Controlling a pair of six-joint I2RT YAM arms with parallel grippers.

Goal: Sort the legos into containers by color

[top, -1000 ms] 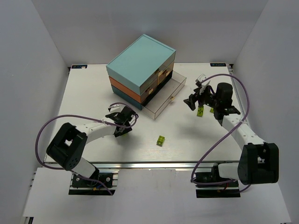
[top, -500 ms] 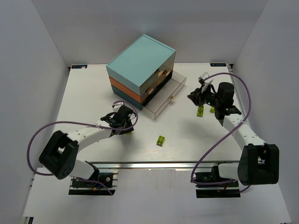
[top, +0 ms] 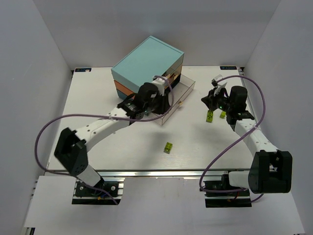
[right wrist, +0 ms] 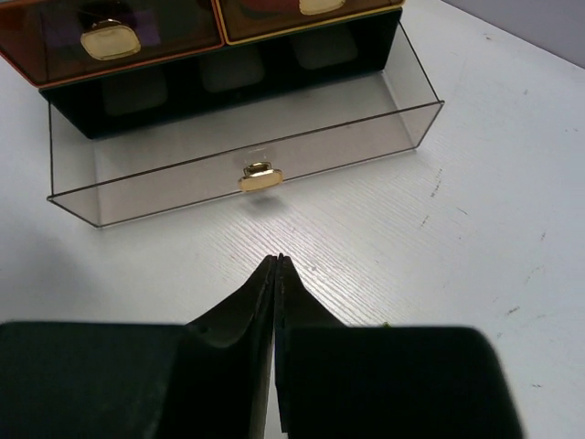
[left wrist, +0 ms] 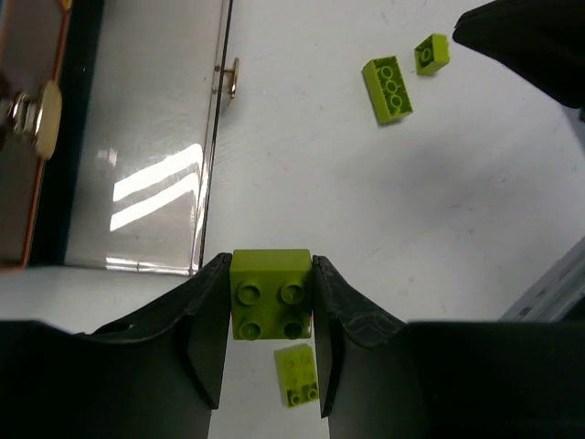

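My left gripper [left wrist: 271,260] is shut on a yellow-green two-by-two lego [left wrist: 271,293], held high in the air beside the open clear drawer [left wrist: 137,183]. In the top view the left gripper [top: 165,95] hangs by the front of the containers [top: 146,58], a chest with teal, orange and dark layers. Another yellow-green lego [top: 168,147] lies on the table below. Two more, one long [top: 210,116] and one small [top: 222,115], lie under my right gripper [top: 210,99]. That gripper [right wrist: 277,262] is shut with nothing between its fingers, pointing at the drawer [right wrist: 247,137].
The bottom drawer's clear front wall [top: 183,100] with its brass knob [right wrist: 260,176] juts out toward the right arm. White walls close in the table on three sides. Purple cables loop from both arms.
The left arm has swung from the table's front left up to the chest's open drawer, carrying its lego. The right gripper has gone from open to shut, with the long lego still on the table.
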